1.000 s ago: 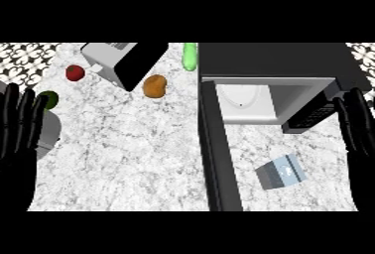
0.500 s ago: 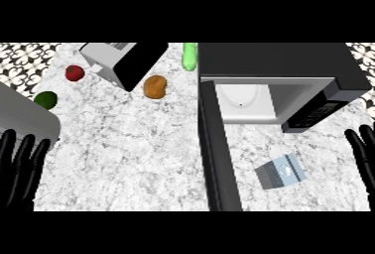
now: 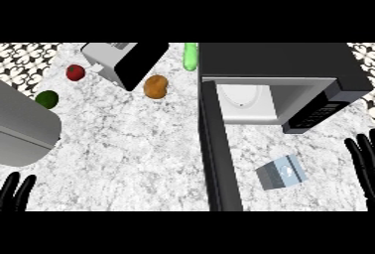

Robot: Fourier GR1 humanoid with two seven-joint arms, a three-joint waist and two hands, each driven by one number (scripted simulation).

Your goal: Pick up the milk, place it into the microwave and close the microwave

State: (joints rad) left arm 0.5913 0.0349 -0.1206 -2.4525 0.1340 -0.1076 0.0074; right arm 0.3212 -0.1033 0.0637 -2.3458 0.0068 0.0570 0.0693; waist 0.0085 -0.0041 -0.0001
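The milk is a small grey and pale blue carton lying on the marble counter, right of the open microwave door. The microwave stands at the back right, its white inside showing a round turntable. My right hand shows at the right edge with straight fingers up, apart from the milk. Only the fingertips of my left hand show at the lower left, straight and holding nothing.
A toaster-like grey and black box sits at the back left. Near it lie a red apple, a green lime, an orange potato and a green cucumber. A grey curved object covers the left counter.
Both hands have sunk toward the lower edge of the view, the left almost out of sight. The milk and the microwave door have not moved.
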